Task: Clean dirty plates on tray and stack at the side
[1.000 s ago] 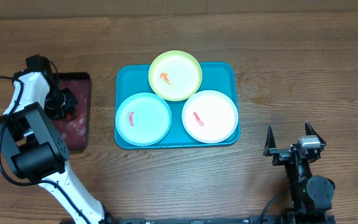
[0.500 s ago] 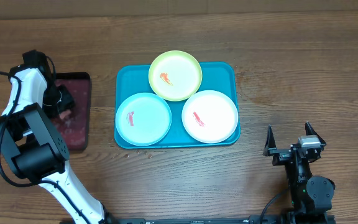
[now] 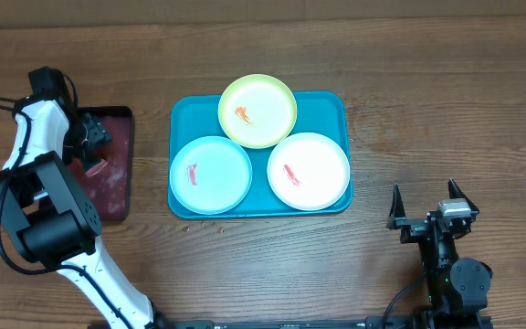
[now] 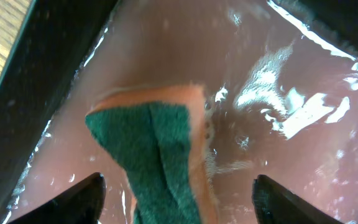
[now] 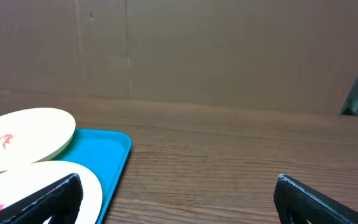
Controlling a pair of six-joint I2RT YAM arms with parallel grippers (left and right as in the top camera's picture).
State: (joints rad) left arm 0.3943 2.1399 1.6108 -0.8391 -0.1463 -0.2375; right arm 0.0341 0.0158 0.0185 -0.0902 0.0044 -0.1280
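Observation:
Three dirty plates lie on the teal tray (image 3: 331, 105): a yellow-green plate (image 3: 257, 111) at the back, a light blue plate (image 3: 211, 174) front left and a white plate (image 3: 309, 171) front right, each with a red-orange smear. My left gripper (image 3: 92, 146) hangs open over the dark red tray. Its fingers straddle a green and orange sponge (image 4: 154, 143) with a gap on each side. My right gripper (image 3: 424, 194) hangs open above the table right of the teal tray, holding nothing. The white plate (image 5: 17, 180) and the yellow-green plate (image 5: 23, 137) show at the left of the right wrist view.
The dark red, black-rimmed tray (image 3: 108, 187) at the far left holds shiny liquid (image 4: 291, 74) around the sponge. Bare wooden table (image 3: 427, 100) lies right of the teal tray. A few crumbs (image 3: 204, 224) lie in front of the teal tray. A cardboard wall (image 5: 216, 50) stands behind the table.
My left gripper has opened and let go of the sponge, shifting slightly toward the back of the dark red tray. The right arm and the plates have not moved.

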